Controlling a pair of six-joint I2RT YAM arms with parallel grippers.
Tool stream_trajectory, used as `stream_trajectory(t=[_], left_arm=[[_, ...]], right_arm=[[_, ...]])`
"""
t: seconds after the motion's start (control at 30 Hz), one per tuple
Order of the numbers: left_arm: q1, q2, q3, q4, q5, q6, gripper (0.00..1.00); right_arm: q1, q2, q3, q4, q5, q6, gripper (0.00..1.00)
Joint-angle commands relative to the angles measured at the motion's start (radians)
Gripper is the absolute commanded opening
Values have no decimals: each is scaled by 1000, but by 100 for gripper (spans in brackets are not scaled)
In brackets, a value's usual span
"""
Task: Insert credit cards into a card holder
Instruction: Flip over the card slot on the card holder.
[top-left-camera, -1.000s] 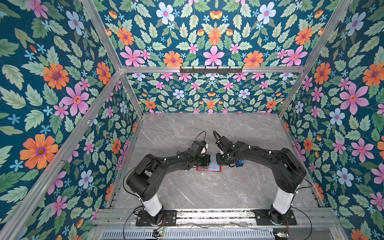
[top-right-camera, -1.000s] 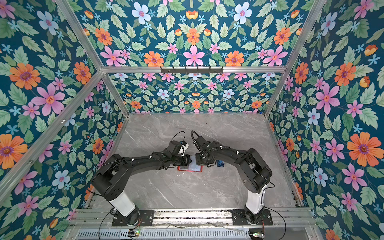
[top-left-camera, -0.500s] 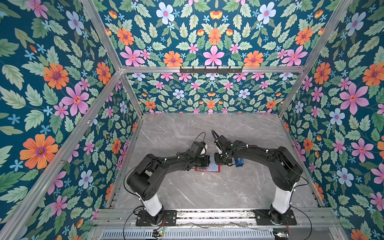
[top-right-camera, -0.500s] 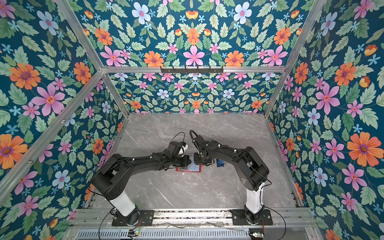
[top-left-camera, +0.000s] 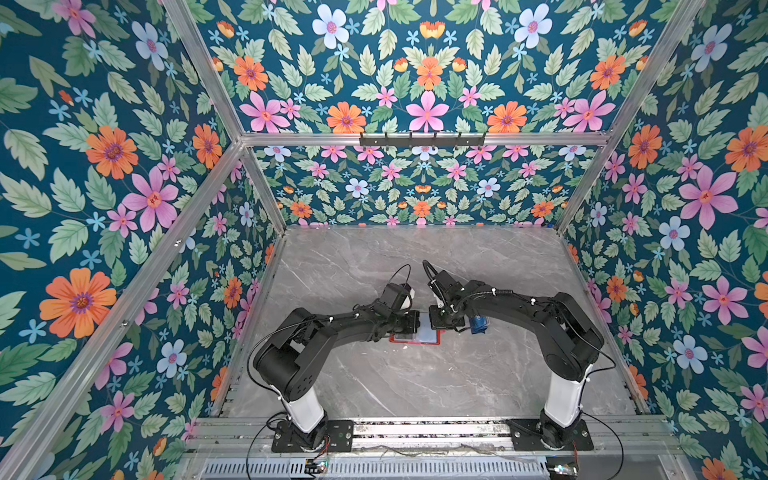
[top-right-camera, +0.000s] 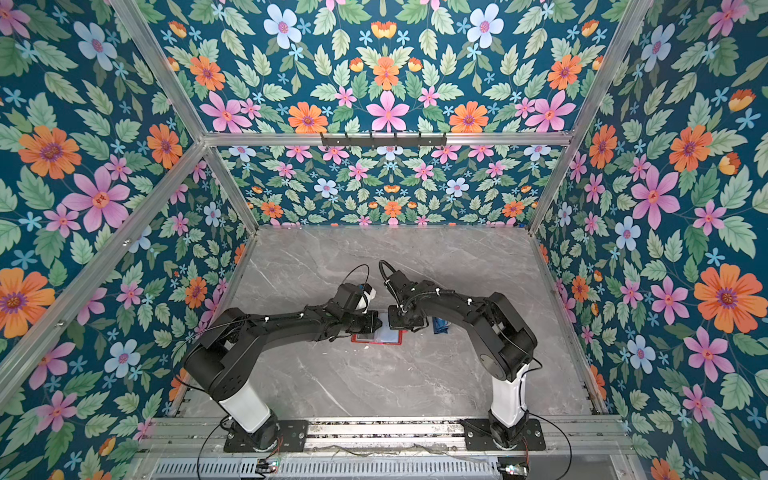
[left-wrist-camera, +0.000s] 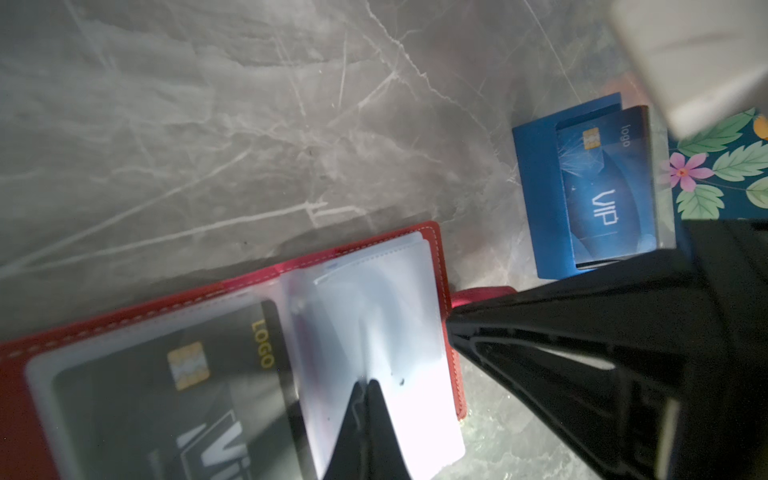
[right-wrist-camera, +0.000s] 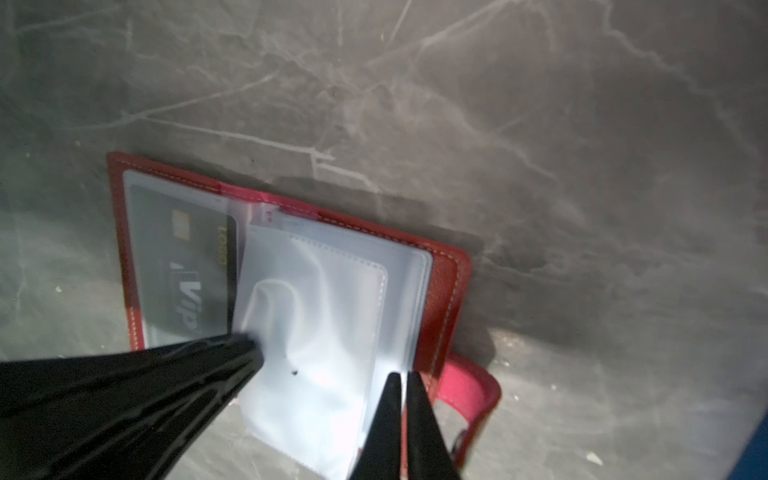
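Note:
The red card holder (top-left-camera: 415, 340) (top-right-camera: 376, 339) lies open on the table between both grippers. A dark credit card (left-wrist-camera: 166, 395) (right-wrist-camera: 187, 257) sits in the sleeve on one cover of the holder (left-wrist-camera: 353, 251). My left gripper (left-wrist-camera: 368, 386) (top-left-camera: 415, 323) is shut on a clear sleeve (left-wrist-camera: 395, 332), which stands lifted and buckled. My right gripper (right-wrist-camera: 401, 376) (top-left-camera: 434, 321) is shut on the outer edge of the clear sleeves (right-wrist-camera: 324, 311), beside the red cover (right-wrist-camera: 449, 299) and its snap tab (right-wrist-camera: 469, 386). A blue credit card (left-wrist-camera: 606, 187) rests in the blue tray.
The blue tray (left-wrist-camera: 536, 187) (top-left-camera: 478, 324) (top-right-camera: 440, 325) stands just right of the holder, under the right forearm. The grey marble table (top-left-camera: 395, 382) is walled in by floral panels on three sides. The arm bases stand on the front rail.
My right gripper's jaws have closed on the sleeve edge. The right wrist has shifted slightly over the holder. The left arm has held still, still pinching its sleeve.

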Motion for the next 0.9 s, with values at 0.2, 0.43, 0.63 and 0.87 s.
stream_trajectory(t=[0.2,0.43,0.63,0.87], left_arm=[[-1,-6,-3,21,-6,8,0],[-1,-10,-10,27,-4,6,0],[-1,-26,-22,29,-19,8,0],[-1,-41,-27,20,-52,7,15]], right_arm=[[3,27,14,11,-36,6,10],[3,11,-7,72,-87,9,15],[3,6,-26,114,-118,25,18],[2,-13,-51,163,-141,26,19]])
